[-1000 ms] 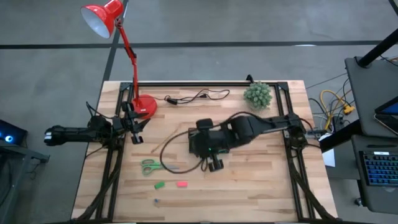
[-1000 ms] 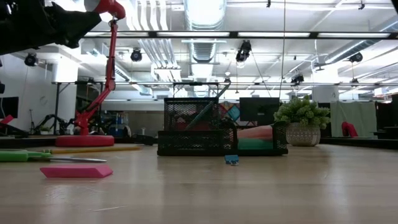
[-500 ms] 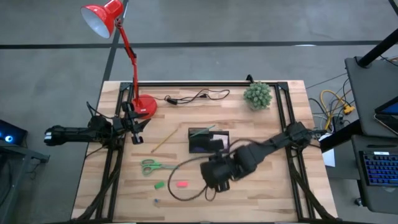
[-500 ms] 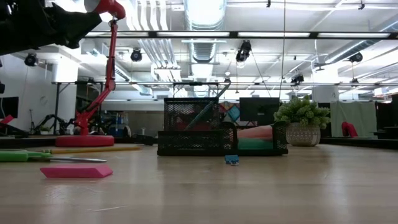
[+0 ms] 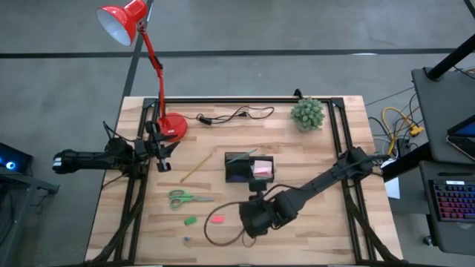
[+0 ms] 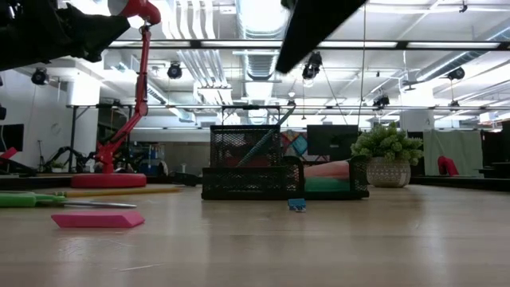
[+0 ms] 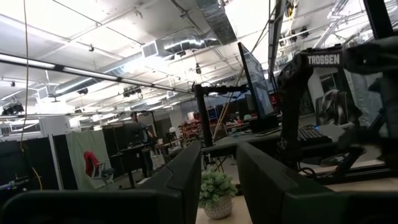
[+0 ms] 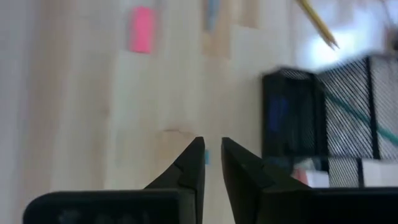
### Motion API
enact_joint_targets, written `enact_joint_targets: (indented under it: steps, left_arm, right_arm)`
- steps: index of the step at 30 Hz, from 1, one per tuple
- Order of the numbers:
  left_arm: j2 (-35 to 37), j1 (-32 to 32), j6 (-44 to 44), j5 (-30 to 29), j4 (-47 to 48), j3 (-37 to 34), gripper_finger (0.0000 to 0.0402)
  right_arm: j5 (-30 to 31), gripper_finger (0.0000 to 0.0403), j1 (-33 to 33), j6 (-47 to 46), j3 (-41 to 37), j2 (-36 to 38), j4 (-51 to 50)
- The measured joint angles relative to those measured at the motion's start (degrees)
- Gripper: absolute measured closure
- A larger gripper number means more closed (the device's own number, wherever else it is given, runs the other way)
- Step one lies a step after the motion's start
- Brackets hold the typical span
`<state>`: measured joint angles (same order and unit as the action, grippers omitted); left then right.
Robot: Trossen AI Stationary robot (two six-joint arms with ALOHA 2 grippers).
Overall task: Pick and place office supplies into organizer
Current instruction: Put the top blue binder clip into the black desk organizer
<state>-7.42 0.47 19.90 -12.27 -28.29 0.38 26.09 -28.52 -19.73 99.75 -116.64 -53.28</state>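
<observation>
The right arm is reaching in from the right edge of the wooden surface (image 5: 319,222), stretched long and low toward the near middle, with its right gripper (image 5: 252,220) hanging over bare wood just in front of the black mesh organizer (image 5: 249,167). In its wrist view the two dark fingers (image 8: 191,167) are standing slightly apart with only a narrow slit between them, holding nothing, and a tiny blue piece (image 8: 206,157) is lying on the wood just past their tips. That same blue piece (image 6: 296,205) is sitting right in front of the organizer (image 6: 247,163) in the low view. A teal pen (image 5: 239,156) is leaning in the organizer's taller compartment, and a pink sticky-note pad (image 5: 261,170) is lying in the other one. The yellow pencil (image 5: 194,169) is lying slantwise to the organizer's left, with the green-handled scissors (image 5: 184,198) nearer the front edge; beside them a small green piece (image 5: 190,220) and a pink eraser-like block (image 5: 217,219) are lying near each other. The left arm is waiting, folded along the left edge, its left gripper (image 5: 161,155) hovering near the red lamp's round base (image 5: 174,125) with its fingers (image 7: 180,180) parted and empty. A potted plant (image 5: 307,113) and a black cable (image 5: 234,115) are sitting along the far side.
</observation>
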Motion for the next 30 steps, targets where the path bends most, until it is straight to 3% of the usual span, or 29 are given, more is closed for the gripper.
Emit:
enact_joint_targets:
  steps: [5, 11, 17, 30]
  left_arm:
    - [0.0, 0.0, 0.0, 0.0, 0.0, 0.0, 0.0313]
    - [0.0, 0.0, 0.0, 0.0, 0.2, 0.0, 0.0313]
    - [0.0, 0.0, 0.0, 0.0, 0.2, 0.0, 0.0313]
    - [0.0, 0.0, 0.0, 0.0, -0.3, 0.0, 0.0313]
  right_arm:
    - [3.1, 0.0345, 2.3, -15.4, -2.3, 0.0, 0.3]
    - [0.0, 0.032, 5.6, -47.1, -4.8, 0.0, 0.0]
    - [-9.8, 0.0306, 8.2, -49.6, -7.5, 0.0, 0.1]
    - [-9.7, 0.0225, 7.5, -58.7, -8.1, -1.3, 6.3]
